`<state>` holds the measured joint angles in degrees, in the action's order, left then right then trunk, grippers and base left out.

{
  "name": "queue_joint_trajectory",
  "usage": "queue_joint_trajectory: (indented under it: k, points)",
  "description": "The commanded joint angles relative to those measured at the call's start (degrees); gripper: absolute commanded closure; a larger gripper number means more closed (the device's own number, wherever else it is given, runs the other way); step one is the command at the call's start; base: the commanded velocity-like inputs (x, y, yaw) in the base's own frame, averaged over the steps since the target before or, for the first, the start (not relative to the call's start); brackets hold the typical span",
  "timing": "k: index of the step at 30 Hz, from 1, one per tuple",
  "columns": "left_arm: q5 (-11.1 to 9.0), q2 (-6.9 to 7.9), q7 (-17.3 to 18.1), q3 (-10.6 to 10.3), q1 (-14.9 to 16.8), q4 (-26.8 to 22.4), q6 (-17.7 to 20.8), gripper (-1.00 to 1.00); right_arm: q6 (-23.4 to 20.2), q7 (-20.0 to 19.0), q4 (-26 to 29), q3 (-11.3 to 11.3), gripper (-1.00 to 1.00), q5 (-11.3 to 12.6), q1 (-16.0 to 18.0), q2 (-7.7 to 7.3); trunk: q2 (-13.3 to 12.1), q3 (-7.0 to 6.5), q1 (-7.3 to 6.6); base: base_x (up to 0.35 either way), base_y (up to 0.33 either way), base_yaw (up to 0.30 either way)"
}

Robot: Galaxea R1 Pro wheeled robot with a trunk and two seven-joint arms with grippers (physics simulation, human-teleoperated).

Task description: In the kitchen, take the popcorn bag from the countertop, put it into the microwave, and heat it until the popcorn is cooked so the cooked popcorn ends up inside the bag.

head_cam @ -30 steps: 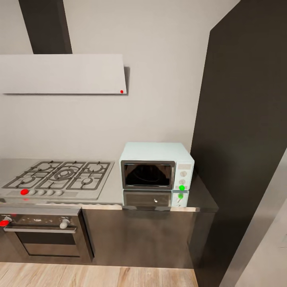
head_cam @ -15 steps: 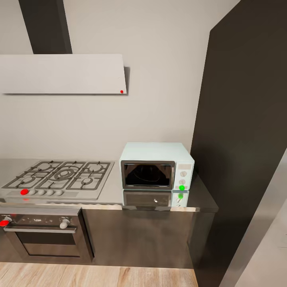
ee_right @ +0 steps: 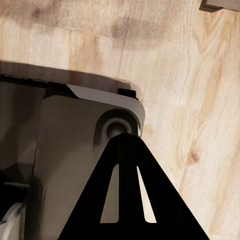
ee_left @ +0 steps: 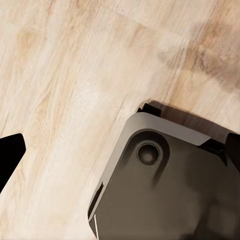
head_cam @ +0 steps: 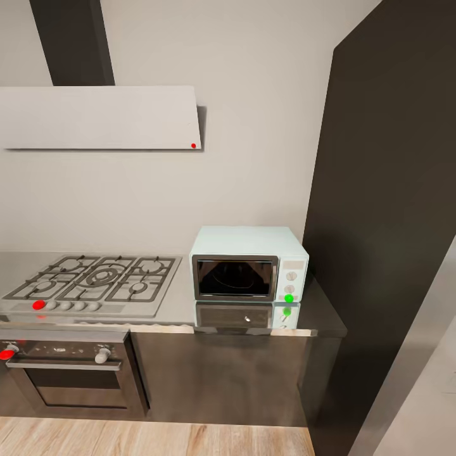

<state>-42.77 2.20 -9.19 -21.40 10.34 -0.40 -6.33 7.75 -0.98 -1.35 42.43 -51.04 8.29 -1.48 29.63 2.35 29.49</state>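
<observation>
The pale blue microwave (head_cam: 249, 263) stands on the glossy grey countertop (head_cam: 253, 320), its dark glass door closed and a green mark at its lower right corner. The round turntable shows dimly behind the glass. The popcorn bag and popcorn are out of view. In the left wrist view my left gripper (ee_left: 120, 155) hangs open over the wood floor, with a black fingertip (ee_left: 10, 155) at one edge of the picture and the other at the opposite edge. My right gripper (ee_right: 125, 142) is shut on nothing, pointing down at the floor.
A gas hob (head_cam: 95, 282) lies left of the microwave, above a dark steel oven (head_cam: 69, 373). A flat white hood (head_cam: 98, 117) hangs over the hob. A tall dark cabinet (head_cam: 386, 221) stands right of the counter. My grey base (ee_left: 165, 190) sits on the wood floor (ee_left: 65, 75).
The head view has crept very slightly towards the counter. The microwave and both grippers stand as before.
</observation>
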Motion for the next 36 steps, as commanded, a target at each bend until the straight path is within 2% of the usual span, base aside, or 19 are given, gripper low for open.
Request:
queue_joint_trajectory:
  k: [1, 36]
  points:
    - [-0.4, 0.00, -0.2, -0.5, 0.0, 0.0, -0.1, -1.00, 0.2, -0.1, -0.1, 0.5, 1.00, -0.2, 0.1, -0.03, 0.1, 0.12, 0.02, 0.000, 0.000, 0.000]
    - [-0.4, -0.01, -0.2, -0.5, 0.0, 0.0, -0.1, -1.00, 0.2, -0.1, -0.1, 0.5, 1.00, -0.2, 0.1, -0.05, 0.1, 0.12, 0.02, 0.000, 0.000, 0.000]
